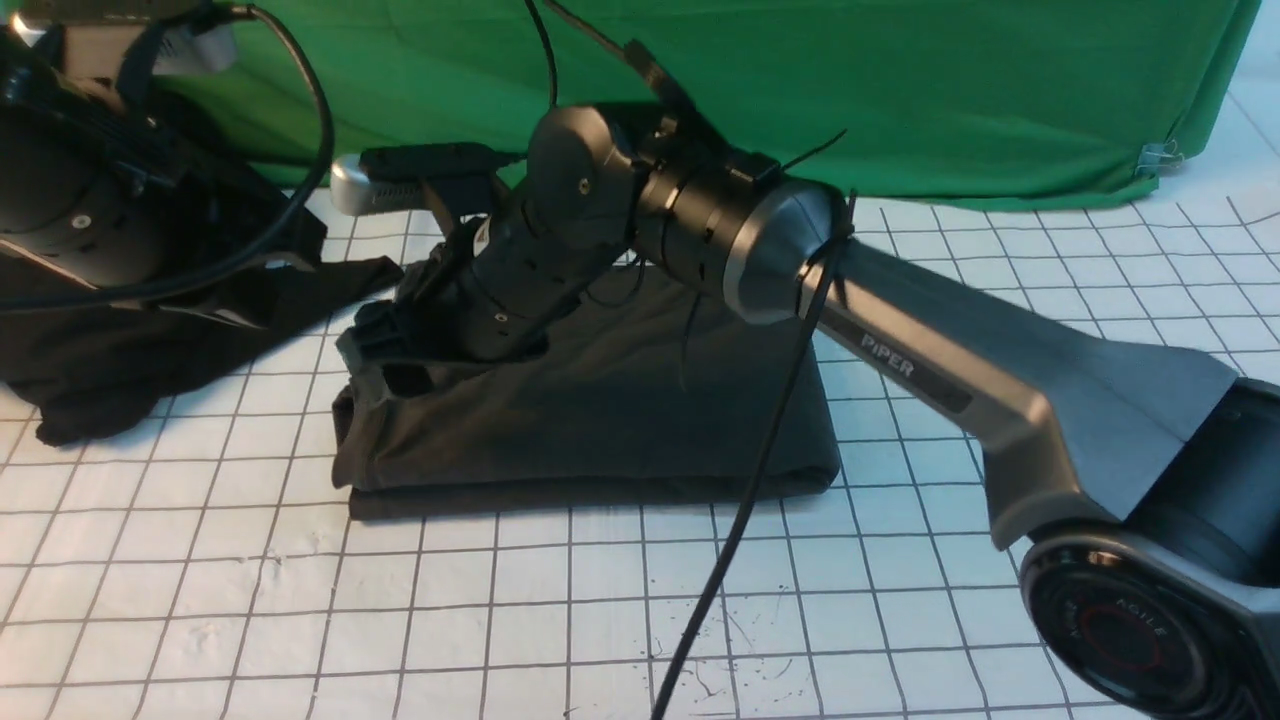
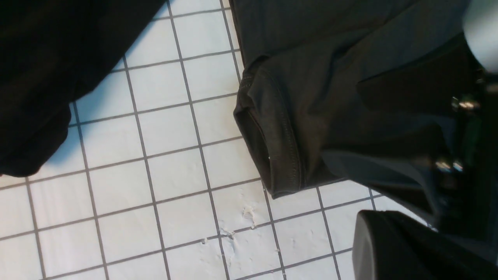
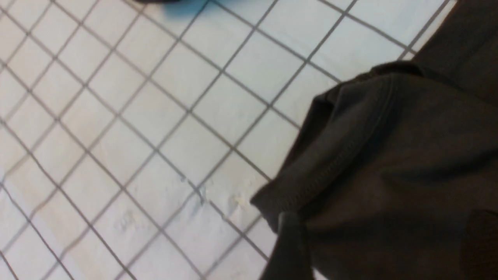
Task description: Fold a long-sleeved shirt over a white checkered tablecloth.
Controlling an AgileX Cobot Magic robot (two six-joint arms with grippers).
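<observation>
The right fingers [image 3: 291, 249] are standing apart, as far as the right wrist view is showing, one on each side of a stitched, bunched corner of the shirt [image 1: 620, 400], moving above the cloth rather than clamping it. The left fingers are closed together and are showing at the lower right of the left wrist view. The shirt is lying folded into a thick dark rectangle on the tablecloth [image 1: 500, 600], roughly in the middle of the desk, with its rumpled near-left corner sitting under the right wrist. The right arm [image 1: 900, 370] is reaching across the shirt from the right, and white lettering reading "PiPER" [image 1: 887, 357] is showing on its grey link, while "AGILE" [image 1: 1135, 625] is reading on the round joint cap at the near right corner. A black cable [image 1: 740, 500] is hanging from that arm and crossing in front of the shirt's near edge. A silver wrist camera [image 1: 365, 185] is sitting above the right fingers. The left arm [image 1: 80, 200] is hovering at the far left, over a black garment [image 1: 120, 360] that is lying crumpled on the tablecloth just beside the shirt. A green cloth [image 1: 900, 90] is hanging behind everything, with a small clip [image 1: 1160, 155] gripping its right edge.
</observation>
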